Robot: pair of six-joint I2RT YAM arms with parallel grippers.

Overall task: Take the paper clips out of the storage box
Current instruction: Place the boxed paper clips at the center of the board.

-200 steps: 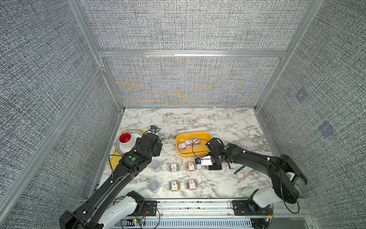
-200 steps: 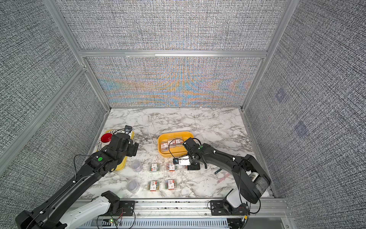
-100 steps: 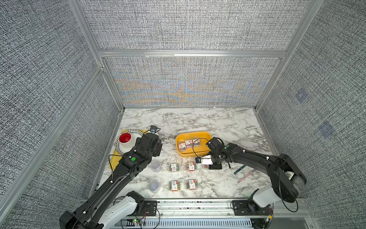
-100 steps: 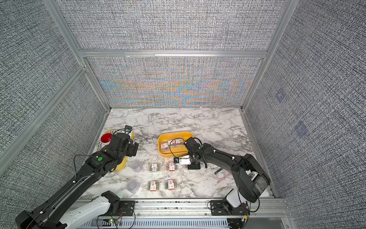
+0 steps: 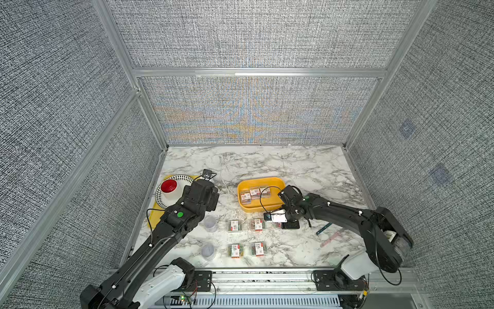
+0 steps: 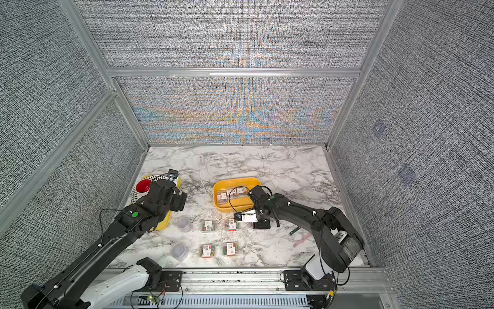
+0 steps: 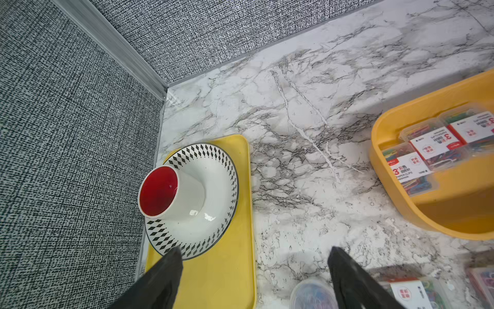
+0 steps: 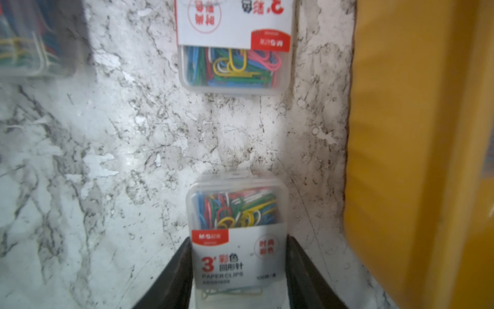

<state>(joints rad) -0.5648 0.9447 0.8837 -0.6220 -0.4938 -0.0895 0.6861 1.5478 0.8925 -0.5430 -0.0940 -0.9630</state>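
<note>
Right end effector: pinching one paper clip case, low at the surface, just in front of storage box. Left end effector: spread, empty. Three cases inside box. Risk: an askew release could knock the neighbouring case.

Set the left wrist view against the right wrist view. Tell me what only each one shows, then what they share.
Left wrist only: a red-lined cup on a patterned plate, on a flat yellow tray; three cases inside the storage box; a round tub; the open, empty left end effector.
Right wrist only: the right end effector shut on one case, beside the box's outer wall.
Both: the storage box, the marble table, and loose cases lying on it.
</note>
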